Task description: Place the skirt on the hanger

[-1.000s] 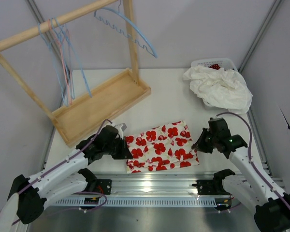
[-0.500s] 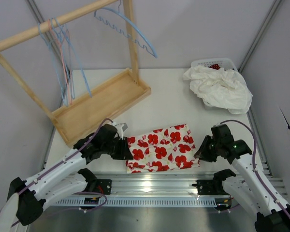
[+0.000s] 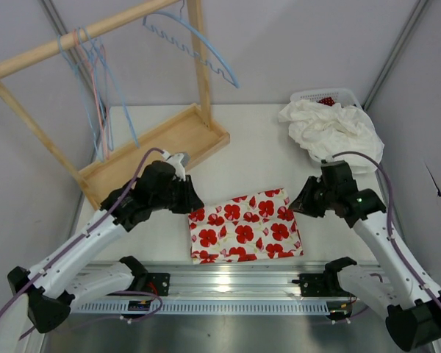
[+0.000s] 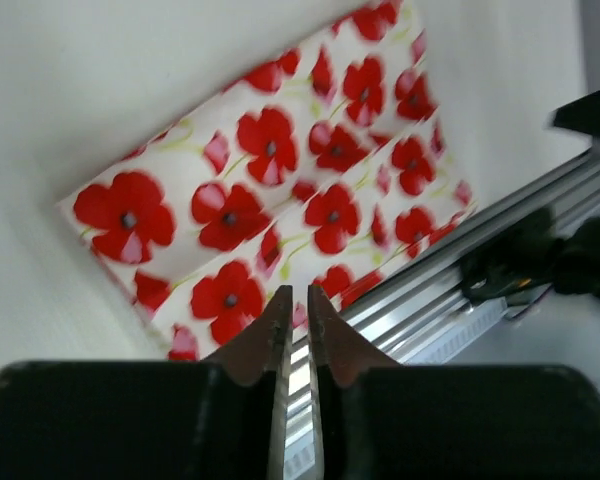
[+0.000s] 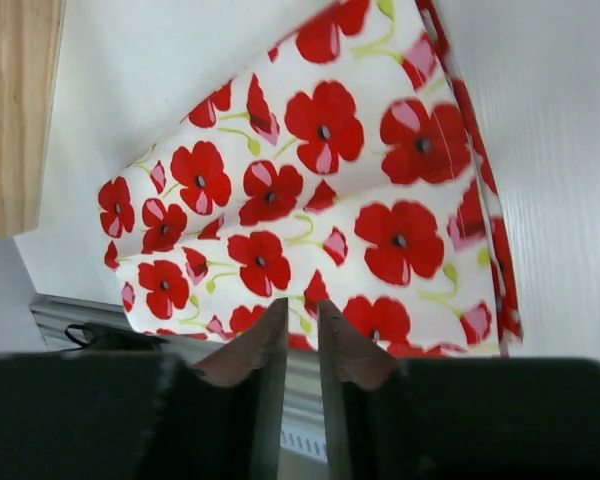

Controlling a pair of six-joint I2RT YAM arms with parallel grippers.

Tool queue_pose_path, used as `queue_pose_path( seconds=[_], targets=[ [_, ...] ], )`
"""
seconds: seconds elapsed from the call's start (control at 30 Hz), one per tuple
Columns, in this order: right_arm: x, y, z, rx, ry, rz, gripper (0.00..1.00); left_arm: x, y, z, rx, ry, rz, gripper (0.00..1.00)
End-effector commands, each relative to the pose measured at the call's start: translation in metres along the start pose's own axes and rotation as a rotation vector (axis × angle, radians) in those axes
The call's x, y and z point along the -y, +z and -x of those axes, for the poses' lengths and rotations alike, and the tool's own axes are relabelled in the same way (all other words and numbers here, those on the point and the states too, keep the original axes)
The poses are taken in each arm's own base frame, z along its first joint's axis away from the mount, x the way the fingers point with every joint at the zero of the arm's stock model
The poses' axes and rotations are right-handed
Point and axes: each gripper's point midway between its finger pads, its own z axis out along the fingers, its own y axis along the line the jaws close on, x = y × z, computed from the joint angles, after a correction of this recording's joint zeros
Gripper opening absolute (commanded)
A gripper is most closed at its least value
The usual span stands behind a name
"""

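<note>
Skirt (image 3: 245,228) untouched; left tool (image 4: 292,296) and right tool (image 5: 302,306) ajar

Place: a robot laboratory test cell.
Walls: plain grey panels (image 3: 301,44) held by metal frame posts (image 3: 398,48).
Table edge: aluminium rail (image 3: 228,283) carrying left arm (image 3: 73,254) and right arm (image 3: 382,237).

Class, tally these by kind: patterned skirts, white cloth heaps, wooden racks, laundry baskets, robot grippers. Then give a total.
Patterned skirt: 1
White cloth heap: 1
Wooden rack: 1
Laundry basket: 1
Grippers: 2, left gripper and right gripper
Total: 6
</note>
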Motion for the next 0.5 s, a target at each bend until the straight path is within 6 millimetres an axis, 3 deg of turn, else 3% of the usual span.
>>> queue_pose_path(
  seconds=[0.0,0.03,0.1,0.13,0.2,0.23,0.3,0.33,0.4,0.43,0.47],
  targets=[
    [-0.022,0.025,0.021,0.053,-0.035,0.086,0.2,0.029,0.006,0.032,0.094,0.013,-0.097,0.1],
    [-0.032,0.041,0.031,0.075,-0.047,0.119,0.14,0.034,0.011,0.032,0.086,0.006,-0.123,0.02],
    [-0.03,0.065,0.032,0.07,-0.039,0.103,0.0,0.033,0.032,0.02,0.044,-0.022,-0.134,0.0],
    [-0.032,0.085,0.033,0.051,-0.045,0.095,0.0,0.028,0.042,0.006,0.001,-0.025,-0.131,0.0],
    [-0.038,0.104,0.035,0.047,-0.069,0.099,0.0,0.012,0.06,-0.013,-0.05,-0.046,-0.085,0.0],
    [-0.033,0.122,0.028,0.012,-0.077,0.063,0.0,-0.006,0.071,-0.033,-0.092,-0.068,-0.033,0.0],
    [-0.029,0.139,0.028,0.003,-0.091,0.04,0.0,-0.027,0.083,-0.049,-0.123,-0.108,0.049,0.0],
    [-0.025,0.147,0.027,0.001,-0.092,0.014,0.0,-0.046,0.089,-0.067,-0.148,-0.138,0.112,0.0],
    [-0.011,0.165,0.023,-0.024,-0.095,-0.043,0.0,-0.054,0.097,-0.072,-0.136,-0.17,0.13,0.0],
    [-0.005,0.17,0.026,-0.016,-0.094,-0.073,0.0,-0.068,0.102,-0.09,-0.161,-0.196,0.159,0.0],
    [0.003,0.178,0.023,-0.03,-0.094,-0.105,0.0,-0.069,0.108,-0.086,-0.129,-0.2,0.154,0.0]
  ],
)
